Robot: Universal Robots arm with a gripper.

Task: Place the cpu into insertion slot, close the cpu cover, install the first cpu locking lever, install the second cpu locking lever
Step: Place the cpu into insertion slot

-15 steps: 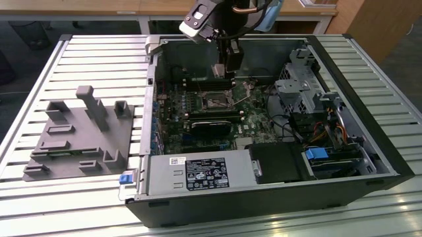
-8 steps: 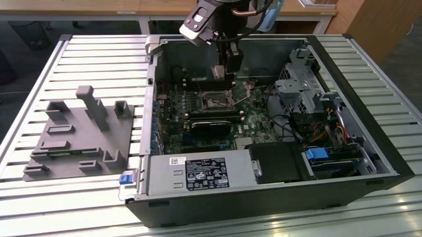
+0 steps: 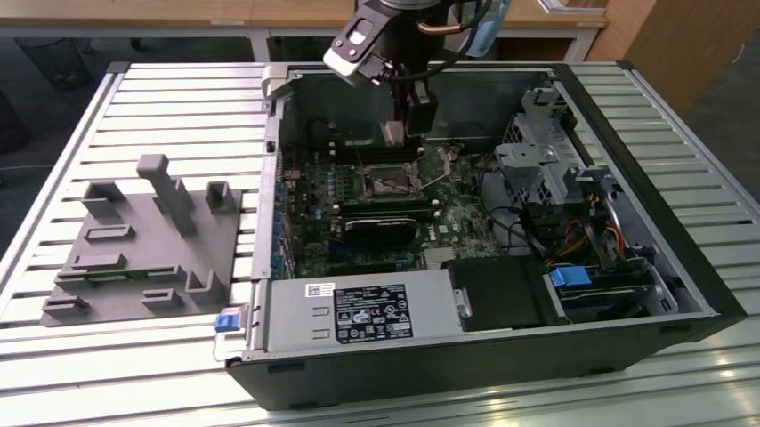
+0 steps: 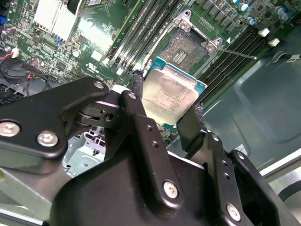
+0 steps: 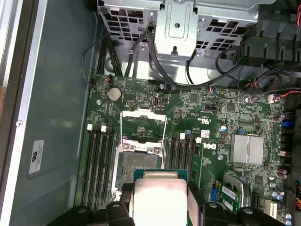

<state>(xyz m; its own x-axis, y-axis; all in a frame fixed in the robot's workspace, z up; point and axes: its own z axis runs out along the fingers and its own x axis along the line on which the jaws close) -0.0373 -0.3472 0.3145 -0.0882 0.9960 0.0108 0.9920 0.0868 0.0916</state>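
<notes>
Arm [image 3: 383, 31] hangs from above into the open case [image 3: 665, 294], my claw [image 3: 404, 133] pointing down at the board [image 5: 211, 108]. Fingers [image 4: 137, 89] pinch the cpu [image 4: 171, 96] by two opposite edges. The slot [image 5: 141, 162] lies bare below the claw, slightly ahead, with the cover [image 5: 143, 125] flipped open beyond it. There is a white sticker [image 5: 36, 157] on the case wall off to one side, its print unread.

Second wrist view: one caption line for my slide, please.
Black gripper holds the small square silvery-topped cpu near the open black-rimmed insertion slot.

The arm [image 3: 374, 40] is angled steeply down from above. The cpu [image 4: 174, 89] is clamped by opposite edges between the gripper [image 4: 168, 100] jaws and held tilted.
</notes>
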